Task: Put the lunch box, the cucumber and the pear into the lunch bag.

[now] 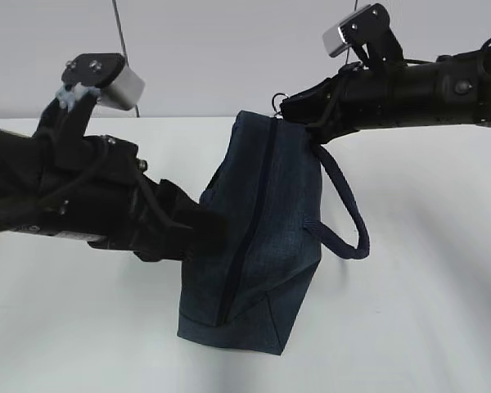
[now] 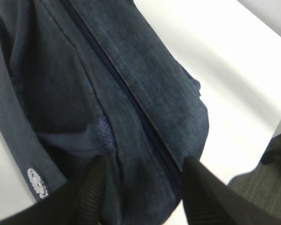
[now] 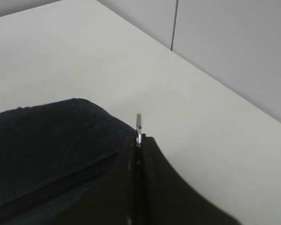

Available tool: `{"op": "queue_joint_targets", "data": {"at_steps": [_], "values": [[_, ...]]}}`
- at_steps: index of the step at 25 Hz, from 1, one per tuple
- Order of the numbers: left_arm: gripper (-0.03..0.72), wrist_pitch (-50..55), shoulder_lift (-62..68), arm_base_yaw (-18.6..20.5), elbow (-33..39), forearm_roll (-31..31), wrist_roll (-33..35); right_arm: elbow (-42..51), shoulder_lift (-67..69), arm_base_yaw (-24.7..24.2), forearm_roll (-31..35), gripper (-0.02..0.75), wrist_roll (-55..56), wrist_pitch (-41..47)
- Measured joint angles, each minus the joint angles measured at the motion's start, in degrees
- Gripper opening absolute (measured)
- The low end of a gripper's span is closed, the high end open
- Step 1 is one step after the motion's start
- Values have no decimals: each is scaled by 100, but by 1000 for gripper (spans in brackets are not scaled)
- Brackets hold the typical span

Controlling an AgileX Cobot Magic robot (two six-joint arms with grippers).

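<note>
The lunch bag [image 1: 266, 237] stands tilted on the white worktop [image 1: 425, 327], its lower end resting on the surface and its upper end lifted toward the right arm. Its dark zipper line runs lengthwise down the face, and one thick looped handle [image 1: 348, 213] hangs free on the right side. The right end effector [image 3: 138, 140] is clenched on the silver ring pull [image 3: 138, 123] at the bag's top corner; in the right wrist view the metal ring sticks up from between the closed fingertips, with the navy fabric just below. The left end effector [image 2: 143, 187] hovers in front of the bag's left side; in the left wrist view its two fingers [image 2: 96, 180] stand apart on either side of the zipper seam, not touching the fabric. A small white emblem [image 2: 36, 182] shows on a strap at lower left.
</note>
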Motion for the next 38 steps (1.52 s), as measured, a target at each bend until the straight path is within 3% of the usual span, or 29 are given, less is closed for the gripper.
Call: {"op": "queue_joint_targets", "data": {"at_steps": [7,12,18,33,38], "values": [[329,-89,0,207,-210,-134,-1,-249,0,0,-925,0,815,-72],[332,-90,15,478,-626,-137,-6,-408,0,0,-1440,0,1308,-287],[341,-22,387,529,-1200,-135,-6,-627,0,-11,-1959,0,1816,-374],[347,-10,2078,540,-2418,-108,-17,-729,0,-11,-2069,0,1984,-334],[298,-125,2342,540,-2599,-108,-17,-729,0,-11,-1976,0,1994,-271]]}}
